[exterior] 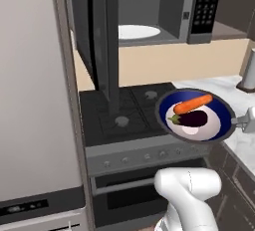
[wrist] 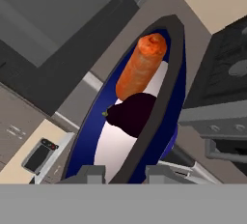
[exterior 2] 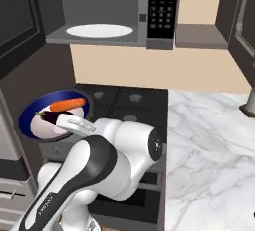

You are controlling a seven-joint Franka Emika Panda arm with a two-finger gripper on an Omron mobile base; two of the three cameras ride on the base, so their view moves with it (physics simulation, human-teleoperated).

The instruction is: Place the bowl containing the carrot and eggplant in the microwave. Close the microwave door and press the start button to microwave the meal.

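The gripper was closed on the rim of the bowl, holding it in the air above the stove. The carrot and eggplant lay touching inside the bowl. Above, the microwave stood with its microwave door open and turntable bare.

The carrot and eggplant lie in the bowl, below the microwave.
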